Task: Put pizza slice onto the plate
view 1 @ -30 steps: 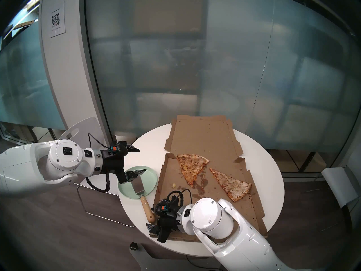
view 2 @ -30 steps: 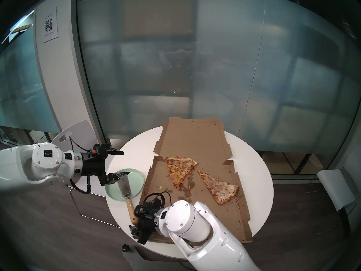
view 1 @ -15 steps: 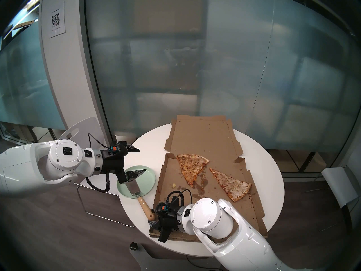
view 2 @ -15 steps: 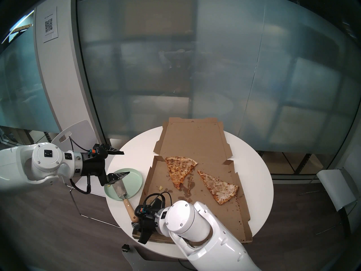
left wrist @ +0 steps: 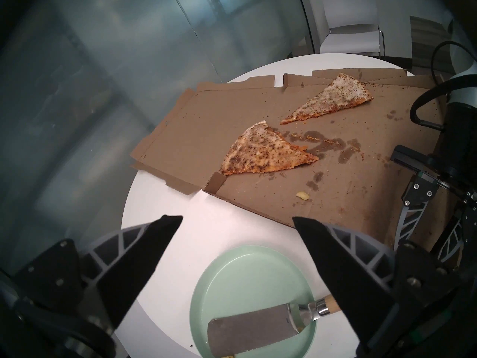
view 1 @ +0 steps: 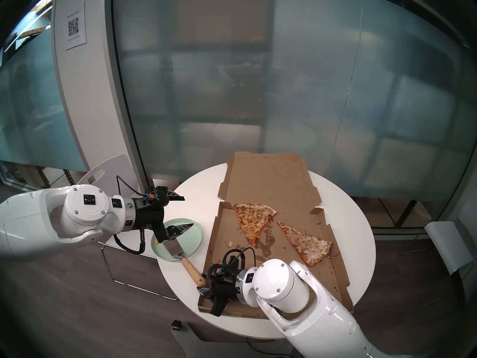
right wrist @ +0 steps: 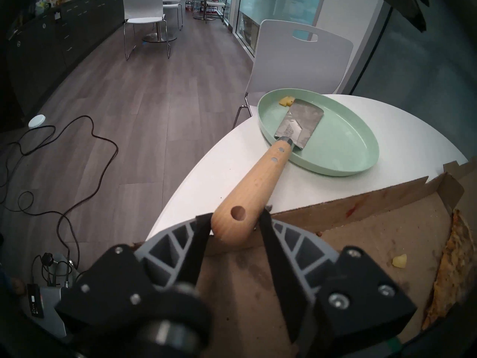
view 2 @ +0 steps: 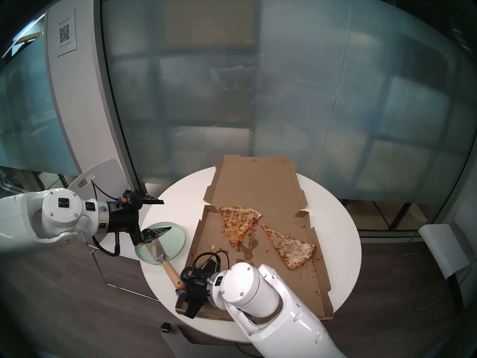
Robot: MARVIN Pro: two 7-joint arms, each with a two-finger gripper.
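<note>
Your right gripper (right wrist: 236, 221) brackets the end of the spatula (right wrist: 260, 184)'s wooden handle, whose blade lies in the plate (right wrist: 343, 153) near the table (view 1: 180, 293)'s left edge. Your left gripper (left wrist: 237, 223) hangs wide and empty above that plate. The pizza slice (view 1: 307, 243) lies in the open box (view 1: 273, 184), right of the browner slice (view 1: 253, 220).

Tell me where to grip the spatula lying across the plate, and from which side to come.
Grip the spatula by the thick butt end of its wooden handle, coming along the handle from the pizza box corner. The blade lies flat in the plate, too thin to pinch, while the handle juts out over the table. The right gripper already brackets that end.
</note>
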